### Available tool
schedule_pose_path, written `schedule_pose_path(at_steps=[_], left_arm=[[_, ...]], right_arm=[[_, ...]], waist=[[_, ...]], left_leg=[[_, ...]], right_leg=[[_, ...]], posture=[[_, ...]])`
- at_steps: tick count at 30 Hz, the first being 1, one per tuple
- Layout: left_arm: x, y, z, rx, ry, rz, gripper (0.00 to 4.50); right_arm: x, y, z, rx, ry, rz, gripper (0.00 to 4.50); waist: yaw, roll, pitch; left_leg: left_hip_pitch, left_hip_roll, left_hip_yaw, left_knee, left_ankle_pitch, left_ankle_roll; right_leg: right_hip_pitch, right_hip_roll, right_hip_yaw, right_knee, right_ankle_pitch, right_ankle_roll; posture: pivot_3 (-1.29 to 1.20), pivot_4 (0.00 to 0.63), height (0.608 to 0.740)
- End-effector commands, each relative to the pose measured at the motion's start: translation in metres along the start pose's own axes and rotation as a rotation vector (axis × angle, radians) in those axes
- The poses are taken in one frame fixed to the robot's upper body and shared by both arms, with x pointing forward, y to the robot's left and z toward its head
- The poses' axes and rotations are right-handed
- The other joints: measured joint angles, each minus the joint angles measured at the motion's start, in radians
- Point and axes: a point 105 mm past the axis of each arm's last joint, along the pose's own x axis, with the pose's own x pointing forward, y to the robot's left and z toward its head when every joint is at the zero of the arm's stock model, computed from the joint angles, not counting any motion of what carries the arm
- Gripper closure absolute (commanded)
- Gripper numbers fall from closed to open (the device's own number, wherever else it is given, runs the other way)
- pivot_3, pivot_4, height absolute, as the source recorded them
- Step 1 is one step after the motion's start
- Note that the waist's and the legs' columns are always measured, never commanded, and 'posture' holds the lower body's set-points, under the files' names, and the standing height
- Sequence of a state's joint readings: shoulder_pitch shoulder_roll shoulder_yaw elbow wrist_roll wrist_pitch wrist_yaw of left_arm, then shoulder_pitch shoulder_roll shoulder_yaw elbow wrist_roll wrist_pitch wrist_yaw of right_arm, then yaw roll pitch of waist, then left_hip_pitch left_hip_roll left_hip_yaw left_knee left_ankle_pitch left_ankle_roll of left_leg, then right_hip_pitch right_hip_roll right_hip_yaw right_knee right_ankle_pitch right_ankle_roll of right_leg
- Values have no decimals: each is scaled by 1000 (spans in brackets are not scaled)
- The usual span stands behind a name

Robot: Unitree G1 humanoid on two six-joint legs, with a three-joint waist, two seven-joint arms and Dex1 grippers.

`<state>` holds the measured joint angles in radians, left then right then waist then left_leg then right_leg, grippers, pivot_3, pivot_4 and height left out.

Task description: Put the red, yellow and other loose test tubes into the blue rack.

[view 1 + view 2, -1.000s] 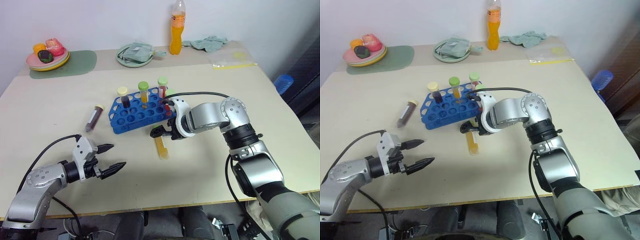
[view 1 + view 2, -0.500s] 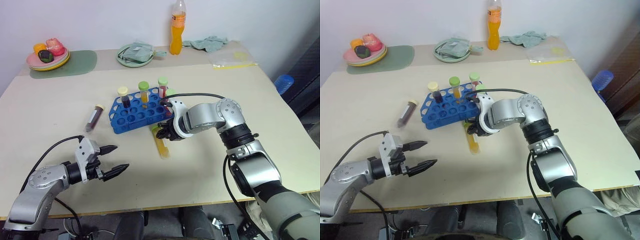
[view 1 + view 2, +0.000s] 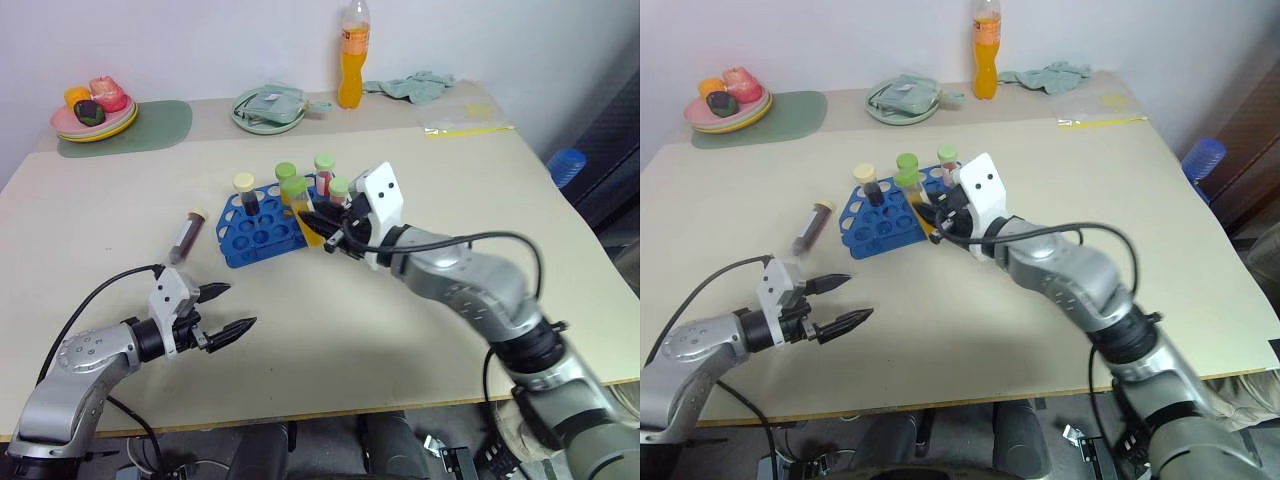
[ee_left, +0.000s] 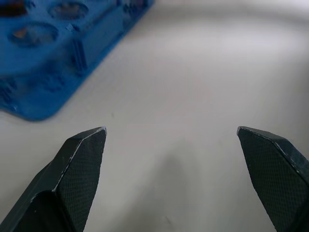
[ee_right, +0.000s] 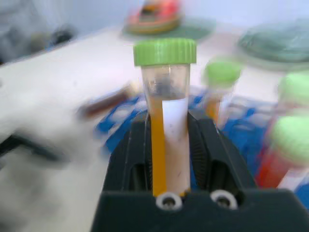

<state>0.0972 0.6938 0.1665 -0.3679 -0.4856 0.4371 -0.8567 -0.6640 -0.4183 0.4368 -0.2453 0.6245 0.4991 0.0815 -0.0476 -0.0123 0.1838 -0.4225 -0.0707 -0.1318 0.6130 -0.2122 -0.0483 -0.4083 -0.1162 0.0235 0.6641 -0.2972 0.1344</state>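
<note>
Beige table w/ white wall behind. Blue rack sits mid-table, tilted a bit to the table edge. Four tubes stand in its far rows: a dark one w/ pale cap, a yellow one w/ green cap, a red one and another green-capped one; most holes are free. Right gripper is clamped on a yellow tube w/ green cap, held above the rack's near right corner, not yet in a hole. One dark tube lies loose just left of the rack. Left gripper hovers low near the table's front edge, jaws wide, nothing in them. Judged: roughly 4 in, 1 in hand, 1 left to fetch. Plates, an orange bottle and a cloth sit along the far edge.
</note>
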Motion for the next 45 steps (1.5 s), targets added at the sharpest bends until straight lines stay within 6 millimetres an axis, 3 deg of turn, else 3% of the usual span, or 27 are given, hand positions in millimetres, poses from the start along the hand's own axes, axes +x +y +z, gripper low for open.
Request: schedule_pose_path(at_steps=[1, 7, 19, 42, 45], left_arm=[[6, -5, 13, 21, -30, -18, 0], [7, -5, 22, 21, -45, -11, 0], [3, -3, 27, 15, -50, 18, 0], [-5, 4, 17, 13, -50, 32, 0], [-6, 5, 17, 14, -53, 38, 0]], right_arm=[[19, -3, 21, -121, -209, -104, 3907], [35, -4, 7, -155, -264, -182, 3907], [27, -2, -21, -91, -198, -150, 3907], [35, 1, -32, 8, -220, -134, 3907], [32, -1, -28, 13, -238, -135, 2508]], waist=[[2, 0, 0], [6, 0, 0], [3, 0, 0], [3, 0, 0], [3, 0, 0]], left_leg=[[0, 0, 0, 0, 0, 0], [0, 0, -4, -1, 2, -3], [1, 0, -4, -2, 2, -4], [3, 0, -4, -2, 2, -4], [3, 0, -4, -2, 2, -4]], right_leg=[[0, 0, 0, 0, 0, 0], [0, 0, 1, 0, 0, 0], [0, 0, 1, 0, 0, 0], [1, 0, 1, 0, 0, 0], [1, 0, 1, 0, 0, 0]], posture=[[0, 150, 740], [0, 150, 740], [0, 150, 740], [0, 150, 740], [0, 150, 740]])
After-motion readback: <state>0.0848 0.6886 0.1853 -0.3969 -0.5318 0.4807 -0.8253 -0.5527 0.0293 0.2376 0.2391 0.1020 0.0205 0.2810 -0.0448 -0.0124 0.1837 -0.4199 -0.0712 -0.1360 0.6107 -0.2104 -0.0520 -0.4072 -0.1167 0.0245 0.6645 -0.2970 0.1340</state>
